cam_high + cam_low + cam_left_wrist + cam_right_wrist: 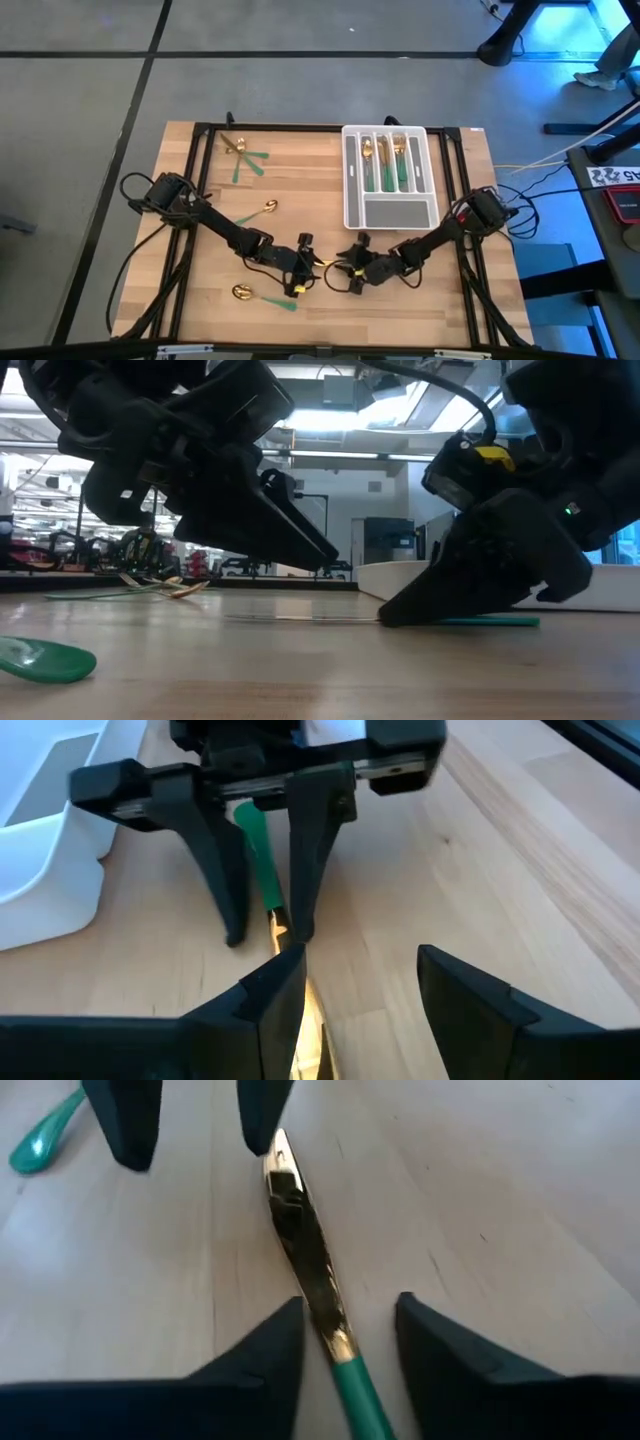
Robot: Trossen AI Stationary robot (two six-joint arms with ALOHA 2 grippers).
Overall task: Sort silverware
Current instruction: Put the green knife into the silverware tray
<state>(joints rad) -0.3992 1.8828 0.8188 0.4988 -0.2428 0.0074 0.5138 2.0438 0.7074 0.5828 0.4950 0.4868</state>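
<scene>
Wooden table [300, 190]: tray [390, 213] near back edge holds several pieces; loose silverware [245, 160] remains. Right gripper [348, 1342] open, straddling knife [305, 1270] near front edge; left gripper [360, 992] open too.

- High view: a white label [617, 177] at the 3 o'clock edge, on equipment beside the table, shows upside-down digits that look like "45"; further characters are cut off and cannot be made out.
- Low view, left wrist view, right wrist view: no legible text, brand or number.
</scene>
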